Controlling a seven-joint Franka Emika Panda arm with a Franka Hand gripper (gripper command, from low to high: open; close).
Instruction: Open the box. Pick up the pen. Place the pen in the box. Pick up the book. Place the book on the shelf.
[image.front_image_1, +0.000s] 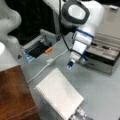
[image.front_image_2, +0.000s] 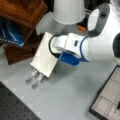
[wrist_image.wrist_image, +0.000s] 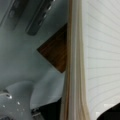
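Note:
The box (image.front_image_1: 107, 53) stands open at a front view's right, lid raised, and its pale tray also shows in a front view (image.front_image_2: 107, 100). A slim dark thing (image.front_image_1: 105, 47) lies in the tray; I cannot tell if it is the pen. The white spiral-bound book (image.front_image_1: 60, 96) leans on a metal stand (image.front_image_1: 80, 115). My gripper (image.front_image_1: 70, 64) hangs just above the book's upper right edge, holding nothing I can see. In the wrist view the book's page edge (wrist_image.wrist_image: 75, 65) runs down the middle. The wooden shelf (image.front_image_1: 13, 95) lies at the lower left.
A black open tray (image.front_image_1: 37, 48) with an orange piece (image.front_image_1: 48, 50) sits at the back left. A white cable (image.front_image_1: 46, 65) runs across the grey table. The stand's feet (image.front_image_2: 35, 78) stick out below the book (image.front_image_2: 42, 56). The shelf (image.front_image_2: 22, 10) is behind it.

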